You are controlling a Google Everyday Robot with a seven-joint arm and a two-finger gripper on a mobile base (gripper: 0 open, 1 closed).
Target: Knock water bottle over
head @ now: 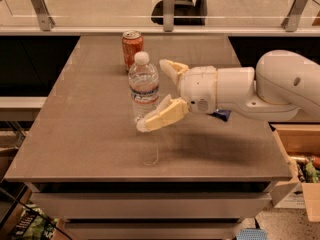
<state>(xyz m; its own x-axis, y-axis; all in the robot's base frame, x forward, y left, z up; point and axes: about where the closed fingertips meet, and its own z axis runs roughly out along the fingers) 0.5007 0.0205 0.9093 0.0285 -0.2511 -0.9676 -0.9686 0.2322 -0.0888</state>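
Note:
The water bottle [143, 85] is clear ribbed plastic with a white cap and a white-blue-red label band. It stands upright near the middle of the brown table [90, 139]. My gripper [153, 94] reaches in from the right on a white arm, open. Its two cream fingers are spread wide. The lower finger [161, 116] lies in front of the bottle's base. The upper finger [171, 70] is just right of the bottle's shoulder. The bottle sits at the mouth of the open jaws.
An orange soda can [132, 49] stands upright behind the bottle, toward the table's far edge. A glass railing with metal posts [169, 8] runs behind the table. A cardboard box [300, 164] with items sits on the floor at the right.

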